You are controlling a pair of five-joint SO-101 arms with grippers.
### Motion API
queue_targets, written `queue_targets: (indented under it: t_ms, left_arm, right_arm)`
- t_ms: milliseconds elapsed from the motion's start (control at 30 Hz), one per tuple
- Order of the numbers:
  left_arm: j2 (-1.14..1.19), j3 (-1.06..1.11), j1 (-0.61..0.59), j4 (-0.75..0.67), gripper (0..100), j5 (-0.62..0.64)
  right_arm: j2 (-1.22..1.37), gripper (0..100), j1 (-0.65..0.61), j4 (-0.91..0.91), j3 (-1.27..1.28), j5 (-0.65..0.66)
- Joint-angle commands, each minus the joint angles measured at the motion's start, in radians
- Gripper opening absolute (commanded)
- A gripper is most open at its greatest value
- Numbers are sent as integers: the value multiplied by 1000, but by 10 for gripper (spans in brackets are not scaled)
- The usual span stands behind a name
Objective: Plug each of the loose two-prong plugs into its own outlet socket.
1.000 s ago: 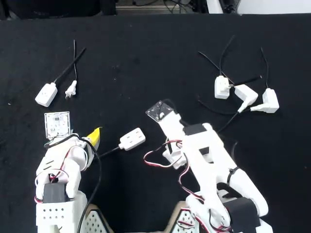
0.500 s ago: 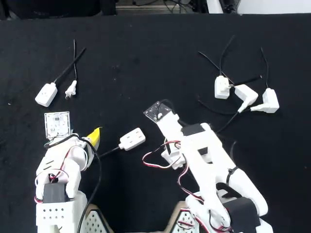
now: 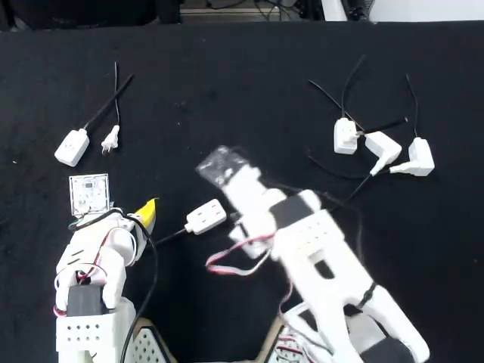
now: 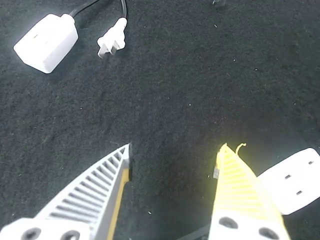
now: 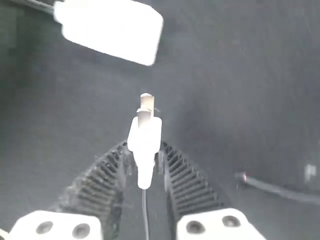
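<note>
Since the earlier frames, the right arm has swung outward from its base and to the left, so that its wrist now stands just to the right of the middle socket. The items on the table have not shifted. Right gripper: fingers clamped on the body of a white two-prong plug, prongs pointing forward, black cord trailing back between the fingers. A white socket lies ahead of the prongs and apart from them; which socket this is cannot be told from the wrist view. Left gripper: fingers spread apart with nothing between them, over bare black table. Its yellow finger sits just beside the middle socket, on that socket's left and near side, with a narrow gap visible between them. A second socket and a loose plug lie side by side, not touching, well apart from the middle socket on its far left. Three further white cord fittings lie grouped well apart from the middle socket on its far right; whether any of them are mated cannot be told.
</note>
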Motion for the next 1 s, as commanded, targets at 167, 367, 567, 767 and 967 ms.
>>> queue_targets:
  t_ms: [167,367,567,767,967]
  left_arm:
    - [-6,-24,2,-14,271,9]
    - [-6,-25,4,-17,271,11]
    - [-8,-21,82,-17,271,11]
    - [-8,-15,99,-18,271,9]
    - [-8,-5,101,-18,271,8]
  right_arm:
    - [110,11,-213,-264,-7,-130]
    - [303,11,-321,-361,-74,-210]
    - [377,11,-321,-367,-170,-285]
    - [323,11,-322,-364,-168,-316]
    - [199,11,-322,-365,-119,-325]
